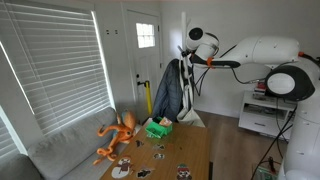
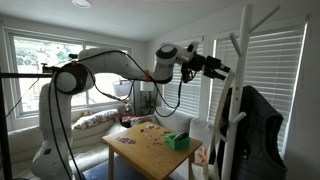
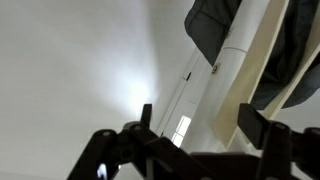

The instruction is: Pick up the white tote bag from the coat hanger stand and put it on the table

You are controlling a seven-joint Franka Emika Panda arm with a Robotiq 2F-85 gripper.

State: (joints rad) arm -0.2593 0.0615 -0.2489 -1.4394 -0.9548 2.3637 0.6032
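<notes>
Hand (image 2: 216, 66), fingers spread and empty, poised near the upper prongs of the coat hanger stand (image 2: 240, 60). The white tote bag (image 2: 226, 135) hangs on the stand beside a dark jacket (image 2: 262, 130). The bench (image 2: 150, 152) carries no bag. Judged stage: approach only, with grasp, lift-off and placement not yet done.

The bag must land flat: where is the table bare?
Barest is the wood of the table between the green object and the long edge away from the orange toy. Crowded: the toy's side and the end strewn with small items.
</notes>
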